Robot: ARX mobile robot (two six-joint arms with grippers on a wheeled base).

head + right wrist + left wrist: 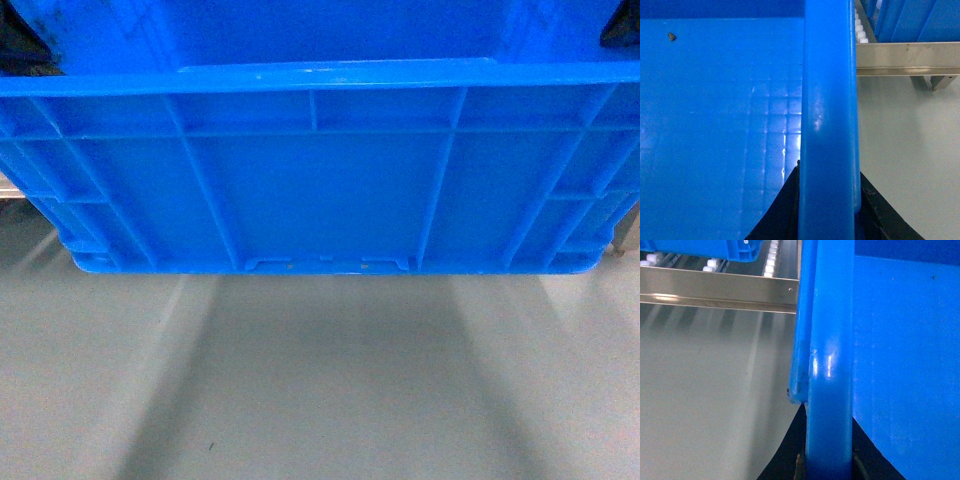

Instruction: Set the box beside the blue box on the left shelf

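You carry the box in the air over the floor, short of the shelf's front edge. The left hand pinches its left rim, the right hand its right rim. Come in low and the box strikes the front rail; drift sideways and it hits the other box.

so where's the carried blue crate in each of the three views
Head: the blue crate fills the upper half, ribbed side wall facing the camera, grey floor below.
Left wrist: its rim runs vertically through the centre, inner wall to the right.
Right wrist: its rim runs vertically through the centre, interior to the left.
Shared landmark: the roller shelf's steel rail in both wrist views.
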